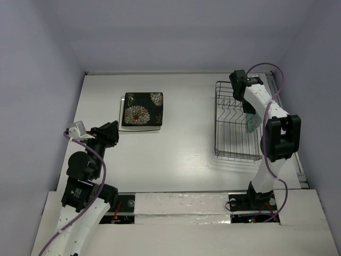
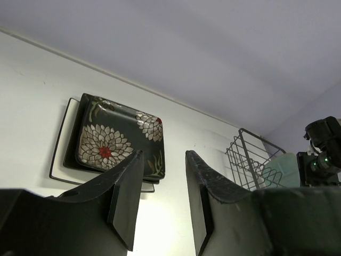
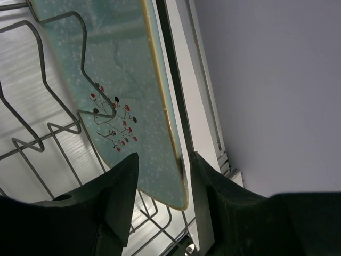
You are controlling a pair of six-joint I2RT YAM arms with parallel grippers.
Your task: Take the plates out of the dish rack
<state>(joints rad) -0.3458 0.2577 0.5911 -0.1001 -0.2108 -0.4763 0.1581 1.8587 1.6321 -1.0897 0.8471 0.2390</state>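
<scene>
"One plate is left in the dish rack (image 1: 216,117), as far as I can see from here. Confirm?"

"Confirmed. The mint-green plate (image 3: 128,80) stands on edge among the prongs, and its yellowish rim passes between the right jaws. Those jaws are parted, one finger (image 3: 120,192) on each side of the rim. They are not clamped and hold nothing. I cannot tell whether either finger touches the plate."

"Status of the left jaws?"

"Parted and empty, held above the counter (image 1: 181,149). The stack lies ahead of them and slightly to their left. The black floral plate (image 2: 114,141) is uppermost and the white plate (image 2: 65,141) is at the bottom. A dark edge shows between the two. It is probably the teal-centred plate, but its face is covered and I cannot confirm it."

"Progress?"

"Judged at three of four unloaded, provided the hidden layer is what I take it for. No other plate shows in the rack. Steps left: close the right jaws on the mint-green plate, lift it clear of the prongs, carry it to the counter, release."
</scene>
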